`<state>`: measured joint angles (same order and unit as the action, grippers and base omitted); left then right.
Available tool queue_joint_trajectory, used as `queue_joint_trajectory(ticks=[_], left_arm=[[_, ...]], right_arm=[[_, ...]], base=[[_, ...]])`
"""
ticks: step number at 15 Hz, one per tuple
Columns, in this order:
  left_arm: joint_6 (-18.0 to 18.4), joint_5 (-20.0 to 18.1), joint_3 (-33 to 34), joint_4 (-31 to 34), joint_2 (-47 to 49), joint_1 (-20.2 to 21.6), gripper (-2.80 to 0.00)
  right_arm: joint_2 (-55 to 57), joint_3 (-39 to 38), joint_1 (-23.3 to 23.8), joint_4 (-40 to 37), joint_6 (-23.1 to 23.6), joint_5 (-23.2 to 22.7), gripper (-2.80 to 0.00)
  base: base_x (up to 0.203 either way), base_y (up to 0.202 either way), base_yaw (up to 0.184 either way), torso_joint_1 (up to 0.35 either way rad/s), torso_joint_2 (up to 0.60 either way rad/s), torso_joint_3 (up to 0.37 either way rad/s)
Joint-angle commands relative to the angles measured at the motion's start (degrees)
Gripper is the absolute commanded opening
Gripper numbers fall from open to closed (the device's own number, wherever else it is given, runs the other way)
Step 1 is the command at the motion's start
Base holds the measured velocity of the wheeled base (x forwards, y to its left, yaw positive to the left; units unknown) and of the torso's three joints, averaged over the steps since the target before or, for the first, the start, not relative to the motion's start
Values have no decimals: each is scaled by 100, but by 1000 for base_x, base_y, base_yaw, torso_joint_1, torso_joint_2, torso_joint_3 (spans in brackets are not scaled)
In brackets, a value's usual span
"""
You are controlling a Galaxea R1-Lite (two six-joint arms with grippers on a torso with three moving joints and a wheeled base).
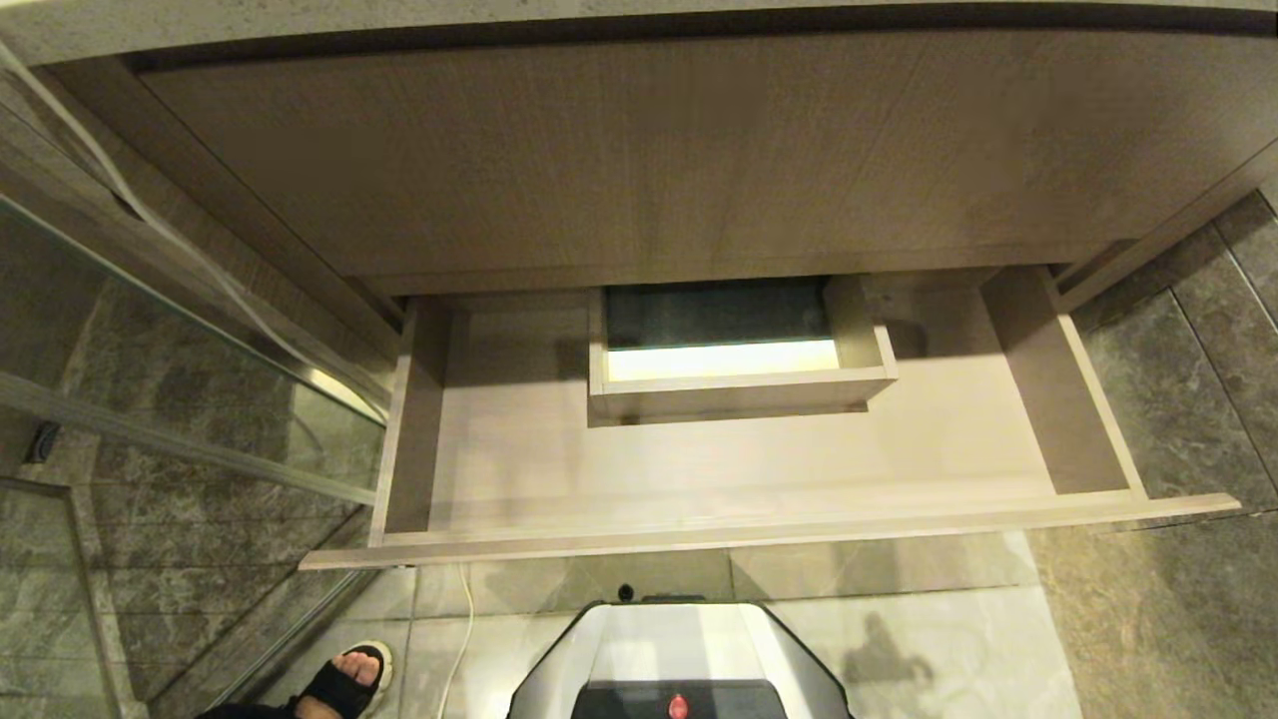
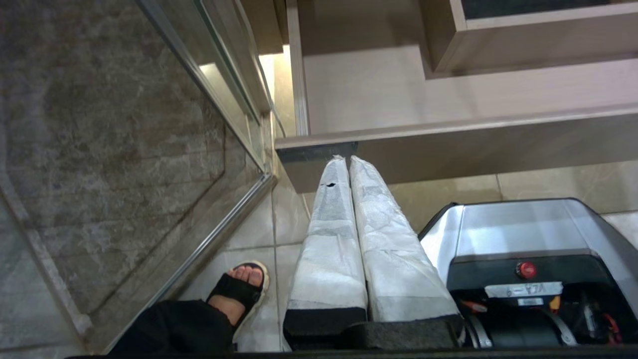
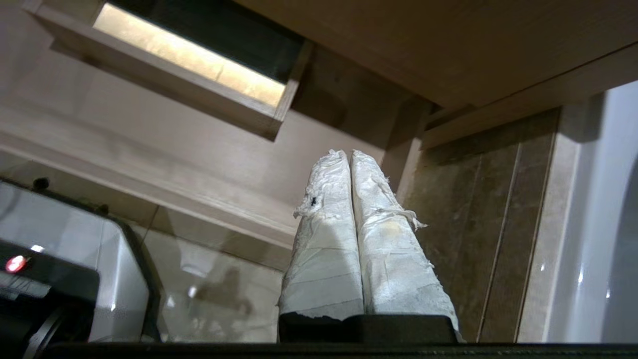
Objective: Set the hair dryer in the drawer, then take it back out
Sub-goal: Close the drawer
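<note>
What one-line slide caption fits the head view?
Open drawer with no hair dryer showing, boxed cut-out at its back, robot base below.

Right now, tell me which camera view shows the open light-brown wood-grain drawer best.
The head view: the whole light-brown wood-grain drawer shows, open and empty, with its boxed cut-out. The left wrist view catches only its left front corner; the right wrist view its right end.

Sandalled foot on tiled floor, beside glass panel.
</note>
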<state>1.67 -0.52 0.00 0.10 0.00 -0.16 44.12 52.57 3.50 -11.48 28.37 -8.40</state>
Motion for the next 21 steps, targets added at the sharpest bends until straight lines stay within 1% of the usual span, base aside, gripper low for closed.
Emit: queue_joint_trajectory(ticks=[1, 5, 13, 16, 17, 18, 19, 21], left_arm=[[0, 0, 0, -10, 0, 7, -280], [0, 0, 7, -10, 0, 0, -280], [0, 0, 9, -10, 0, -2, -280], [0, 0, 9, -10, 0, -2, -280], [0, 0, 9, -10, 0, -2, -280], [0, 0, 9, -10, 0, -1, -280], [0, 0, 9, -10, 0, 3, -280], [0, 0, 0, -10, 0, -2, -280]], right_arm=[[0, -45, 10, -3, 19, -4, -280], [0, -117, 37, -12, 19, 5, -280], [12, -537, 142, -108, 19, 5, -280], [103, -660, 182, -148, 19, 14, -280], [212, -636, 210, -273, 25, 14, -280], [382, -579, 349, -451, 24, 14, -280], [574, -537, 458, -792, 32, 10, -280], [947, -273, 524, -1614, 120, 7, -280]], base=[[0, 0, 0, -170, 397, 274], [0, 0, 0, -65, 392, 303], [0, 0, 0, -34, 381, 355], [0, 0, 0, 33, 261, 330], [0, 0, 0, 118, 129, 193], [0, 0, 0, 86, 122, 199], [0, 0, 0, 103, 40, 121], [0, 0, 0, 53, 39, 45]])
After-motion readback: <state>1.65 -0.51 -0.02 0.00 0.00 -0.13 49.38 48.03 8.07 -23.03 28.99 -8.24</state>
